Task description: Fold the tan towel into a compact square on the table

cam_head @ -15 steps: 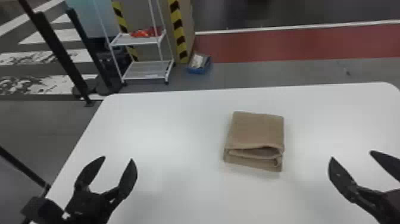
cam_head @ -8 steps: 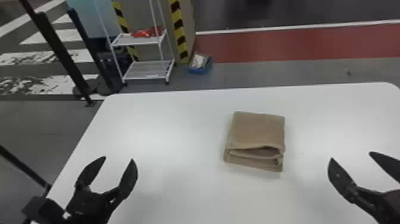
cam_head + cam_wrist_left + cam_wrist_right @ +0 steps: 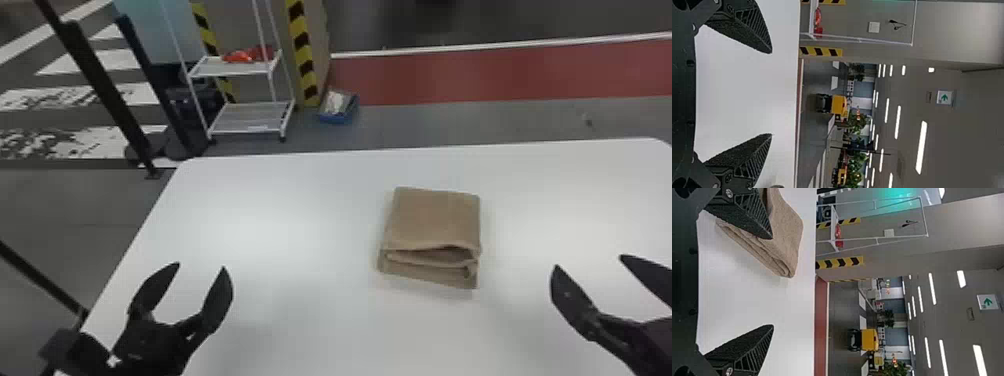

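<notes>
Left claw (image 3: 201,266) and right claw (image 3: 589,261) both spread, unmoved; tan towel (image 3: 435,220), folded on table (image 3: 290,215), unchanged too

a green arrow (image 3: 945,97) stands on a white sign (image 3: 949,94) high in the background, seen in both wrist views (what the sign is fixed to, i can't tell). in the head view, black-and-yellow warning stripes (image 3: 302,45) mark the grey pillar (image 3: 232,22).

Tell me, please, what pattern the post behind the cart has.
Yellow and black stripes, clearest in the head view.
</notes>
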Controlling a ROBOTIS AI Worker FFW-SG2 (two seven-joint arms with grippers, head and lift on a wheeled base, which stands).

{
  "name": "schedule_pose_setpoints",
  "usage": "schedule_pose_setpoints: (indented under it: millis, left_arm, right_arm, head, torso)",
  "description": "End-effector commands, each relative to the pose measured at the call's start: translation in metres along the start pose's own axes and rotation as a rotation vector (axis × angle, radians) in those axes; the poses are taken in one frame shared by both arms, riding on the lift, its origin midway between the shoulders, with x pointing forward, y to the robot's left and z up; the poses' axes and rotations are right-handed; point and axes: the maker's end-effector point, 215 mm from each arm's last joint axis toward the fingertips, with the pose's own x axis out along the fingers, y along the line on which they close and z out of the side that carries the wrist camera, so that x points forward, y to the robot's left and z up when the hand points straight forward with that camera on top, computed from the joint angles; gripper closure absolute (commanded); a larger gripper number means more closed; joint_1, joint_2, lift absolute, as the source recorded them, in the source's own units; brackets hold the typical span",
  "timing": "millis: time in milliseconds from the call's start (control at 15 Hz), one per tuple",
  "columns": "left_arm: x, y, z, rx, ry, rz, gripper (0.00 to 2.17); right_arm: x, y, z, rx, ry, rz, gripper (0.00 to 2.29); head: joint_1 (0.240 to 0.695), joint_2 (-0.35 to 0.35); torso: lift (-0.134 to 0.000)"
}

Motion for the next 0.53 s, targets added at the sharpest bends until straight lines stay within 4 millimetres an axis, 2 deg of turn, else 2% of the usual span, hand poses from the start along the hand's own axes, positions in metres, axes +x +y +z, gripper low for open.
schedule_pose_setpoints:
  millis: [0, 467]
  left_arm:
    - [-0.0001, 0.0005, -0.0019, -0.003, 0.004, 0.001, 0.14]
    - [0.0004, -0.0001, -0.0033, -0.004, 0.008, 0.000, 0.14]
  right_arm:
    - [0.0007, -0.0006, -0.0036, 0.002, 0.006, -0.002, 0.08]
    - [0.0026, 0.0007, -0.0042, 0.002, 0.006, 0.000, 0.08]
  head:
    - [0.695, 0.197]
    - [0.695, 0.198]
  torso:
    - [-0.124]
    - [-0.124]
